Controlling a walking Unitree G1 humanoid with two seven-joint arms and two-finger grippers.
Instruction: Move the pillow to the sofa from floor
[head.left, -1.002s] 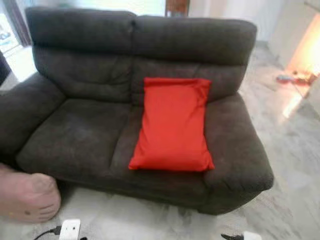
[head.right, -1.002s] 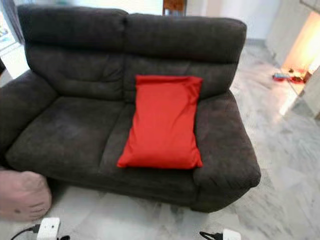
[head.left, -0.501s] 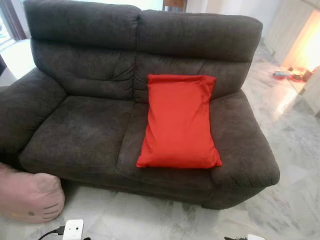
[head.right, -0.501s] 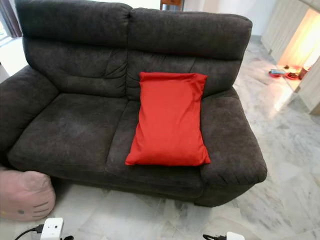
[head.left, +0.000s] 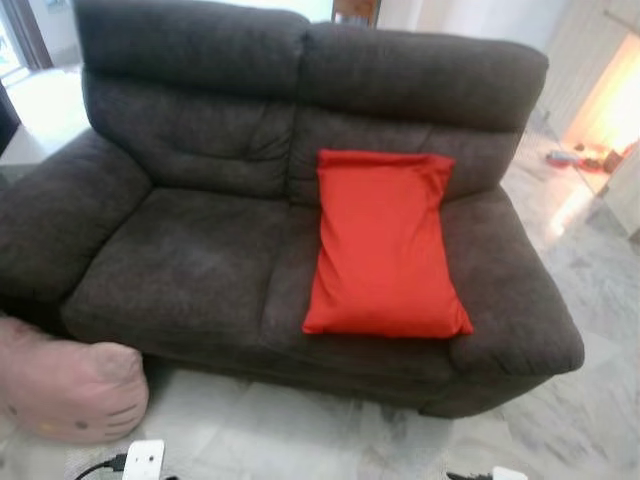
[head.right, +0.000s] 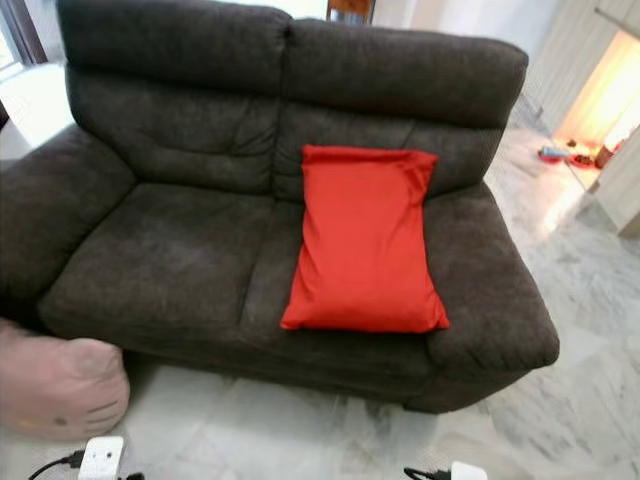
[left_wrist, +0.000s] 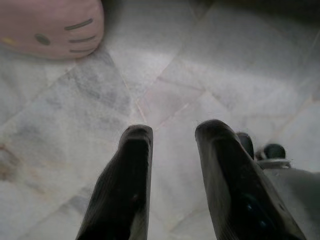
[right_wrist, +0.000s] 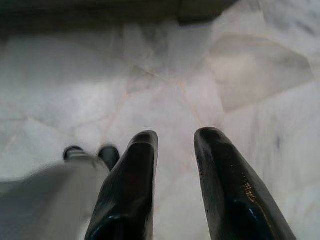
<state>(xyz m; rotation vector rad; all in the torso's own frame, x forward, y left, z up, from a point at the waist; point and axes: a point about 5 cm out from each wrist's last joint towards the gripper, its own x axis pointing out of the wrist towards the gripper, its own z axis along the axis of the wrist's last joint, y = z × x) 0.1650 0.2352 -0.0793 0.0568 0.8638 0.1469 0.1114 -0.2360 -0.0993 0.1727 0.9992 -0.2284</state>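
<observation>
No words, labels, brand marks or numbers can be read anywhere here. The closest thing to a sign is the drawn cartoon face on the pink cushion (left_wrist: 50, 27) lying on the floor by the sofa's front left corner: a dark oval eye and whisker strokes, with no lettering on it that I can make out.

Smooth cloth pillow (head.left: 383, 245), matt fabric sofa (head.left: 190, 250)
</observation>
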